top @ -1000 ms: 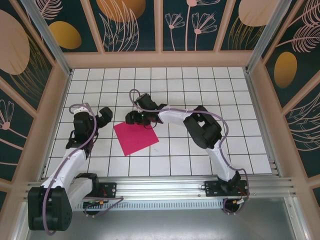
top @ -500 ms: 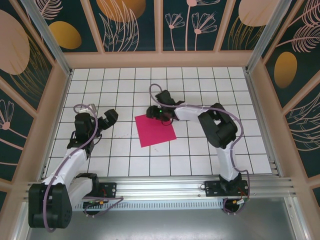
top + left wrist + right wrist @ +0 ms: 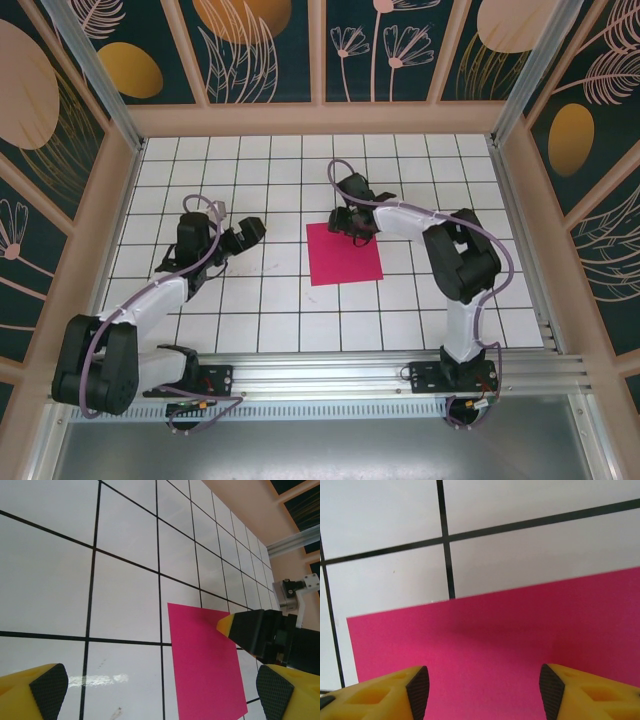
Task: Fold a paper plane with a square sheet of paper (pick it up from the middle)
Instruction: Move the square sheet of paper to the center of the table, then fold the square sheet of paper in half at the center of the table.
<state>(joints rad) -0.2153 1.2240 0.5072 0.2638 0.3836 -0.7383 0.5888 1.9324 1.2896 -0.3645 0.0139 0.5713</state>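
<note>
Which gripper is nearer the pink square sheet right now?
Right. The right gripper is over the far edge of the square sheet of paper, jaws apart; the left gripper hangs open to its left, apart from it.

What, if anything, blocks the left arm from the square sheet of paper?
Probably nothing; yes: the left gripper is open, bare tiles separate it from the square sheet of paper; the right gripper sits at its far edge.

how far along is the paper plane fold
Barely started. Done: the square sheet of paper lies flat on the table, with no crease visible. In hand: the right gripper is at its far edge, jaws apart over the paper. The left gripper hangs open to the sheet's left, apart from it. Left: the pickup from the middle and every fold.
</note>
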